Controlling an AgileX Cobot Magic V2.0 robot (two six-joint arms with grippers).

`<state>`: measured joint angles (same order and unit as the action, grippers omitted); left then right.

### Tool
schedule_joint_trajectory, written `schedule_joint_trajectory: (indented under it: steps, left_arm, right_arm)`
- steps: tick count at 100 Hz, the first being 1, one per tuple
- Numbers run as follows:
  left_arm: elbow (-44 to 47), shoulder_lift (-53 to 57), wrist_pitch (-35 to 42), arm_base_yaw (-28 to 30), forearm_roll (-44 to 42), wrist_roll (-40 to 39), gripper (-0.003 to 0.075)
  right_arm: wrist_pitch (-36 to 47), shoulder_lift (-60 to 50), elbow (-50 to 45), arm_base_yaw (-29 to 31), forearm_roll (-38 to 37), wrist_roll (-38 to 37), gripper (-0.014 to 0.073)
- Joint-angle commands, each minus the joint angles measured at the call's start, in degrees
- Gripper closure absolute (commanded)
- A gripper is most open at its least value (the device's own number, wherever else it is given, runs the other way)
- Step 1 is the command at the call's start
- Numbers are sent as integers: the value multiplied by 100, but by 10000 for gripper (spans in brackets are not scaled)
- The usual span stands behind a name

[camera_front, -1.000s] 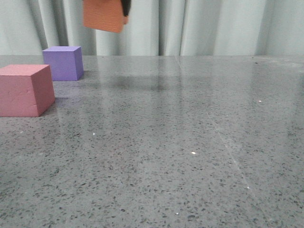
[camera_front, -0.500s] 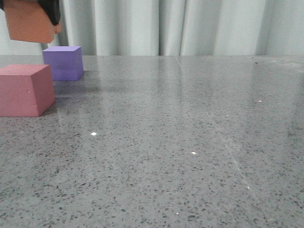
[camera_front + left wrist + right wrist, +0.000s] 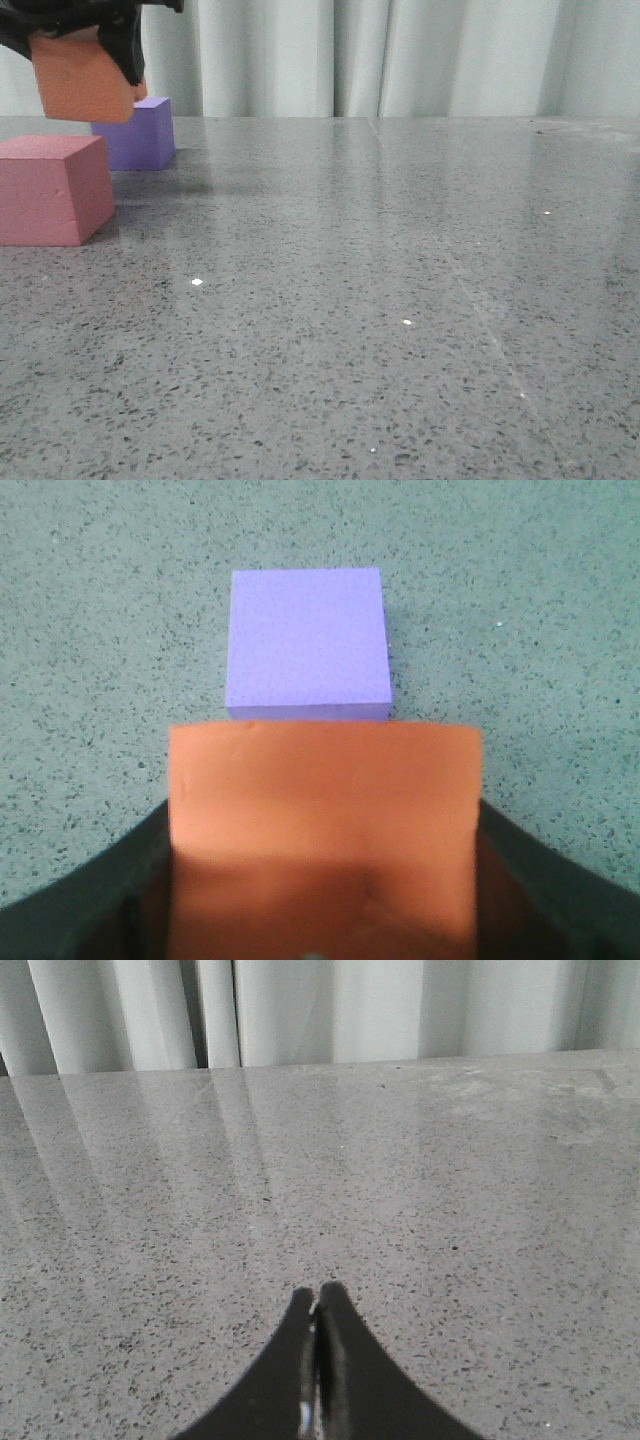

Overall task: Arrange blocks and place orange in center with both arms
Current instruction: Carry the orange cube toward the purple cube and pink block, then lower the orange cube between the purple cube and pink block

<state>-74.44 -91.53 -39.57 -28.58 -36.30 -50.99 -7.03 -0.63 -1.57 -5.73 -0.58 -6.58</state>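
Grey speckled table [image 3: 400, 300]; left jaws grip orange cube [image 3: 85, 80] (tilted) above purple cube [image 3: 135, 135]; right jaws pressed together.

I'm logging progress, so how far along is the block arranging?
Done: orange cube picked up by the left gripper. In hand: it hangs in the air near the purple cube and pink-red cube. Left: setting it between them. Right gripper is shut, empty.
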Motion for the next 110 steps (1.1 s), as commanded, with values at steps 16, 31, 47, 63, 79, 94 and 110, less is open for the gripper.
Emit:
schedule_joint_trajectory:
  steps: [16, 31, 47, 63, 79, 94, 110]
  left_arm:
    - [-153, -69, 285, 13, -119, -46, 555]
    - [-153, -218, 274, 13, -119, -46, 555]
    - [-153, -314, 230, 128, -92, -46, 555]
    - [-153, -389, 185, 164, -73, -46, 555]
    - [-153, -495, 197, 164, -3, -46, 555]
    - [-145, -576, 197, 164, 44, -46, 555]
    - [-145, -576, 186, 152, 44, -7, 555]
  right_arm:
    - [501, -137, 78, 23, 8, 38, 662]
    - [501, -137, 78, 23, 8, 38, 662]
    - [501, -137, 78, 23, 8, 38, 662]
    - [501, -137, 78, 23, 8, 38, 662]
    - [501, -137, 78, 23, 8, 38, 662]
    - [501, -137, 78, 23, 8, 38, 662]
    - [501, -137, 78, 23, 8, 38, 662]
